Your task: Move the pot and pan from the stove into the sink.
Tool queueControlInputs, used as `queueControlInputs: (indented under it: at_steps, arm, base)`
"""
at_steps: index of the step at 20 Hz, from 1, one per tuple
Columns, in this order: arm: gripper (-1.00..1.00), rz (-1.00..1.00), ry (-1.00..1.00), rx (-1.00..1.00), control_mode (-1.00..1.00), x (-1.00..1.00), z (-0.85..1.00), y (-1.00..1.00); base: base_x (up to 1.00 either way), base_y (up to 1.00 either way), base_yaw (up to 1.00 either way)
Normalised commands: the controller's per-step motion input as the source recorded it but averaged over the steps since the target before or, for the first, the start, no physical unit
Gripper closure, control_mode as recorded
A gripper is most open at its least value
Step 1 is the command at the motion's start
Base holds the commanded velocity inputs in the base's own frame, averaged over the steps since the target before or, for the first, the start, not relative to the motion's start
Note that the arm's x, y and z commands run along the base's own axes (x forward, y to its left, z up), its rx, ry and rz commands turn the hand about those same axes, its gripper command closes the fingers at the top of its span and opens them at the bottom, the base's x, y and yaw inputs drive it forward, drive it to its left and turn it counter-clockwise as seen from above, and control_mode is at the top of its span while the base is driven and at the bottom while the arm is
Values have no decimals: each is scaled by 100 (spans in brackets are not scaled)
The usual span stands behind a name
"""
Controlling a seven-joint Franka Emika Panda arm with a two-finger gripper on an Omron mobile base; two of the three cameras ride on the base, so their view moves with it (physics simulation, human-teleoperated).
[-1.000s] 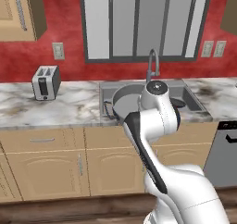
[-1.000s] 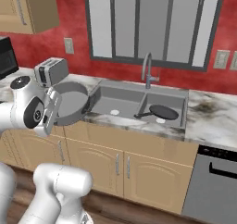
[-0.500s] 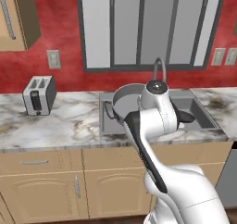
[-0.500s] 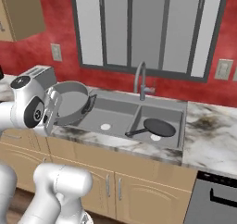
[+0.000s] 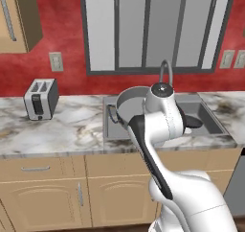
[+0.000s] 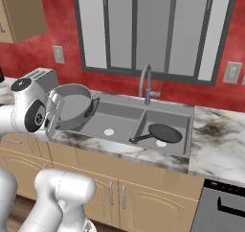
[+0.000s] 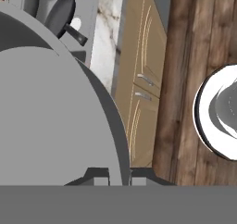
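The gripper [image 7: 113, 179] is clamped on the rim of the pot [image 6: 72, 106], which hangs tipped on its side above the left basin of the sink [image 6: 122, 118] — the fingertips [image 7: 97, 177] show on both sides of the pot wall in the hand view. The arm hides much of the pot in the left base view. The pan [image 6: 162, 133] lies in the right basin — no writing is legible anywhere.

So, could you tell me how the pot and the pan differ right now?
The pot is light grey, deep and tipped on its side, held up by the gripper; the pan is black, shallow and lies flat in the right basin of the sink. Both are round cookware.
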Motion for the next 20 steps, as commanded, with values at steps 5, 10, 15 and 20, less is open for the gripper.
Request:
queueControlInputs:
  at_steps: [5,10,15,20]
  arm:
    - [100,0,0,0,100,0,0,0]
    - [100,0,0,0,100,0,0,0]
    - [100,0,0,0,100,0,0,0]
    - [100,0,0,0,100,0,0,0]
  base:
    - [24,-15,1]
    - [27,-14,0]
    - [0,0,0]
    - [0,0,0]
